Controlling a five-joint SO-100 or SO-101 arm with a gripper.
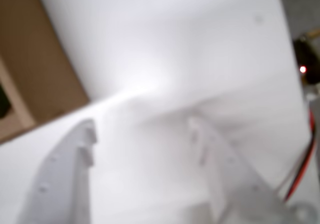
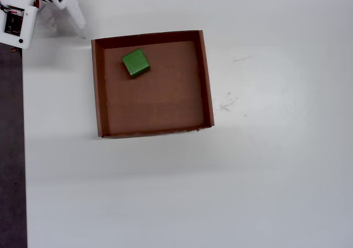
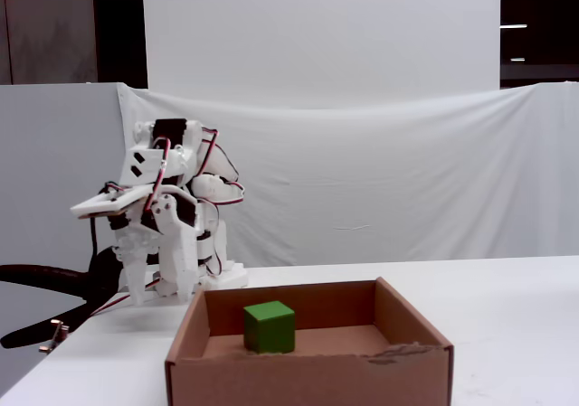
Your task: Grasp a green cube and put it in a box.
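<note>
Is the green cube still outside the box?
No, in the overhead view the green cube sits on the floor of the box, near its upper-left corner.

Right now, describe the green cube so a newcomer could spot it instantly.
On the white table sits a shallow brown cardboard box. Inside it, in the overhead view's upper-left corner region, rests the green cube. It is the only bright-green thing, and the only object in the box.
</note>
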